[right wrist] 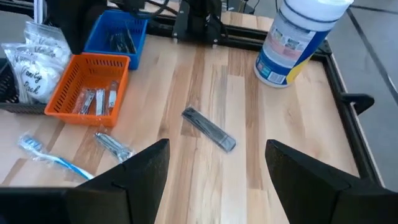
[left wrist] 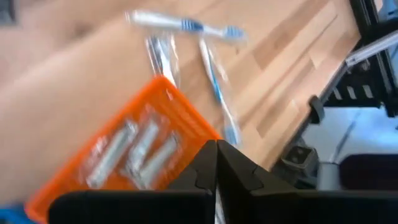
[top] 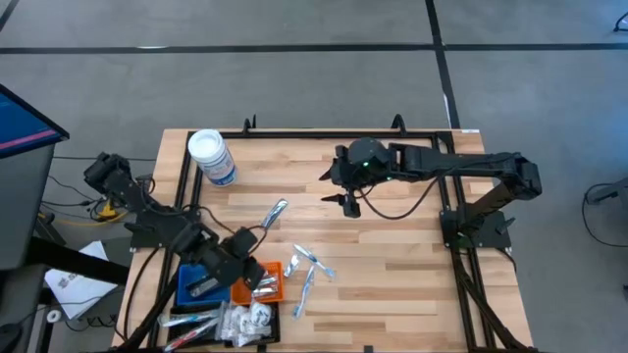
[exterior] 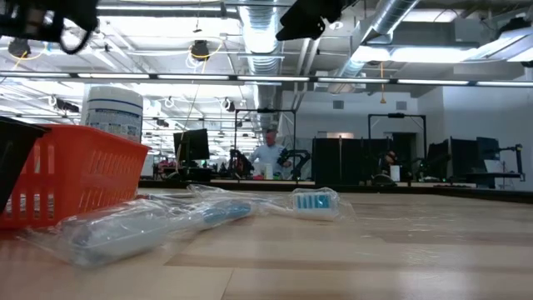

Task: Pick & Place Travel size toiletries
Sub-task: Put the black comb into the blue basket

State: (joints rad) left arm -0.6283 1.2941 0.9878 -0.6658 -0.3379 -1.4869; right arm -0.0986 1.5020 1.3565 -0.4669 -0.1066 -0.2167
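Loose items: wrapped toothbrushes (top: 312, 267) lie on the bare counter (top: 392, 265) at about 7 o'clock from centre, just beside the orange tray (top: 270, 282); a slim silvery stick (top: 274, 213) lies alone near centre, at 9 o'clock from the right gripper
Sorted items: silvery tubes (right wrist: 99, 101) already in the orange tray; white packets (top: 250, 319) in the tray at 6 o'clock of it; blue tray (top: 196, 279) at its 9 o'clock
Handling: judged very light; tubes stiff, narrow, likely to roll; clear wrappers slick and crinkly, may slip or bunch between fingers; nothing looks fragile
Hold point: mid-length across the narrow axis for the stick; for toothbrushes, on the handle, not loose wrapper ends
Left gripper (left wrist: 216, 163): fingers closed together, nothing seen between them, poised over the orange tray's edge
Right gripper (top: 349, 203): fingers spread wide, empty, above the counter at 12 o'clock of centre, stick ahead in its wrist view
Edges: black frame rails along the counter sides; toothbrushes lie well in from the near edge
Open room: broad bare wood from centre toward 3 o'clock; white-lidded jar (top: 211, 157) at 10 o'clock, apart from the stick; trays crowd 7 o'clock, so approach there looks tight
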